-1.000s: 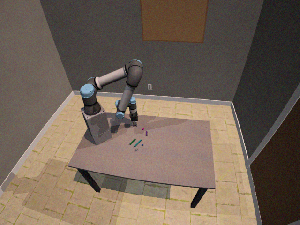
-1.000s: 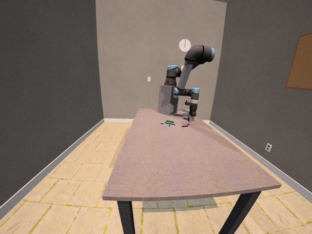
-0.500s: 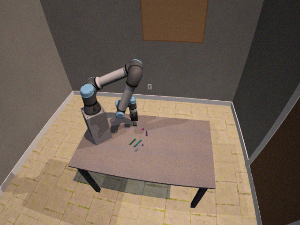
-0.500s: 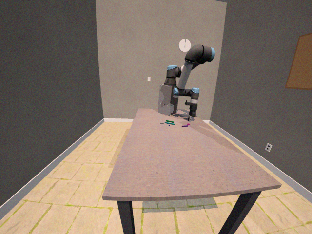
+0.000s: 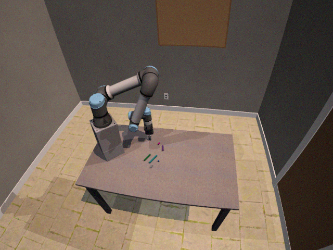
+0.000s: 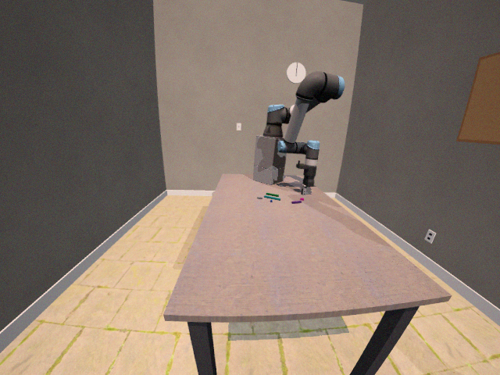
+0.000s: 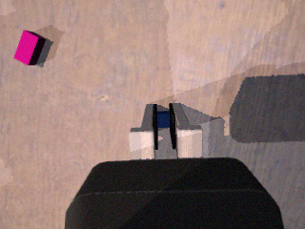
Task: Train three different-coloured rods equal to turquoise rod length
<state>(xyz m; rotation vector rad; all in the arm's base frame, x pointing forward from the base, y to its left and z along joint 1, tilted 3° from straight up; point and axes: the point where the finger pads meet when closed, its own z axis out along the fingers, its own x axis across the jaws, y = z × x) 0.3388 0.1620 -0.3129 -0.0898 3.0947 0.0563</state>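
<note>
My gripper (image 7: 163, 117) points down at the table near its far edge, close to the robot's base; it also shows in the top view (image 5: 148, 138) and the exterior view (image 6: 305, 191). In the wrist view its fingers are closed against a small blue rod (image 7: 163, 119) on the table. A magenta rod (image 7: 30, 48) lies to the upper left there, apart from the fingers. On the table lie the magenta rod (image 5: 158, 143), a purple rod (image 5: 162, 148), a green rod (image 5: 146, 157), the turquoise rod (image 5: 153, 159), a second blue rod (image 5: 157, 160) and a grey rod (image 5: 151, 166).
The green and turquoise rods lie side by side, roughly parallel. The robot's grey pedestal (image 5: 107, 139) stands at the middle of the table's left end. The gripper's dark shadow (image 7: 267, 110) falls on the table to the right of the fingers.
</note>
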